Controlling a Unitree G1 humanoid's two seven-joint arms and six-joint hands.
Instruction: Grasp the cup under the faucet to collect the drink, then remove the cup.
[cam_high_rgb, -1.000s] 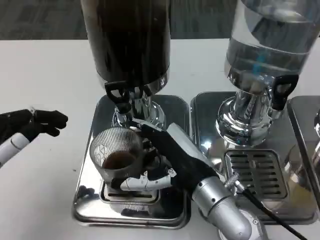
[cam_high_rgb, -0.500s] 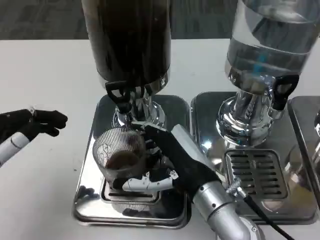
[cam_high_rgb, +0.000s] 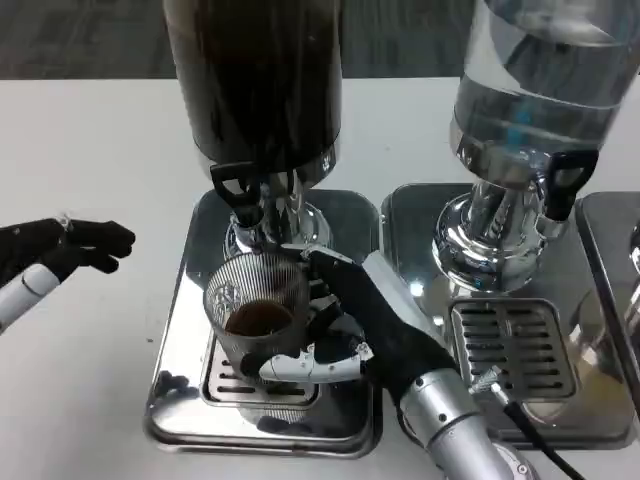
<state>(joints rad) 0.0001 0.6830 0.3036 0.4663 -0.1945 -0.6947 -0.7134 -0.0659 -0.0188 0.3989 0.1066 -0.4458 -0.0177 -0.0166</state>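
Observation:
A clear ribbed cup (cam_high_rgb: 258, 312) with dark drink in its bottom stands over the drip grate (cam_high_rgb: 232, 381), just below the black faucet (cam_high_rgb: 236, 190) of the dark drink dispenser (cam_high_rgb: 255, 80). My right hand (cam_high_rgb: 350, 325) wraps around the cup from the right, fingers curled on its near and far sides. My left hand (cam_high_rgb: 60, 247) hovers over the table at the far left, fingers curled in, holding nothing.
The dark dispenser stands on a shiny steel tray (cam_high_rgb: 190, 300). A second dispenser of clear liquid (cam_high_rgb: 535, 90) with its own black faucet (cam_high_rgb: 565, 180) and grated tray (cam_high_rgb: 515, 350) stands to the right. Another tray edge (cam_high_rgb: 620, 260) shows at far right.
My right hand has shifted the cup to the right and slightly up, bringing it closer under the faucet. The left hand has stayed still.

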